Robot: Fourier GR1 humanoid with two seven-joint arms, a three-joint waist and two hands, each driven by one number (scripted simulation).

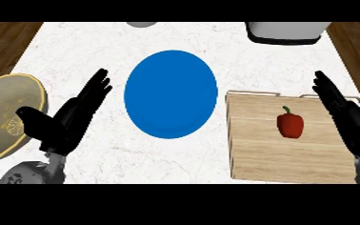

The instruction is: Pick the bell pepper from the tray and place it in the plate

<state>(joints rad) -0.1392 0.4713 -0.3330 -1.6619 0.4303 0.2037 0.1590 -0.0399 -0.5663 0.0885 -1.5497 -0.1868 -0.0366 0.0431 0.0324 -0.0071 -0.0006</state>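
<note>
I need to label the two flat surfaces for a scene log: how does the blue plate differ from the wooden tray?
The blue plate is round and plain blue; the wooden tray is rectangular, light wood, with thin handles at its far edge. The plate holds nothing, while the tray carries the red bell pepper. The plate sits mid-counter; the tray lies to its right, next to the right hand. Both lie flat on the white counter.

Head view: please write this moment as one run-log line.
phase: before grasp | bell pepper: on tray | plate: bare | left robot hand: open, left of plate | right robot hand: open, at tray's right edge
</note>
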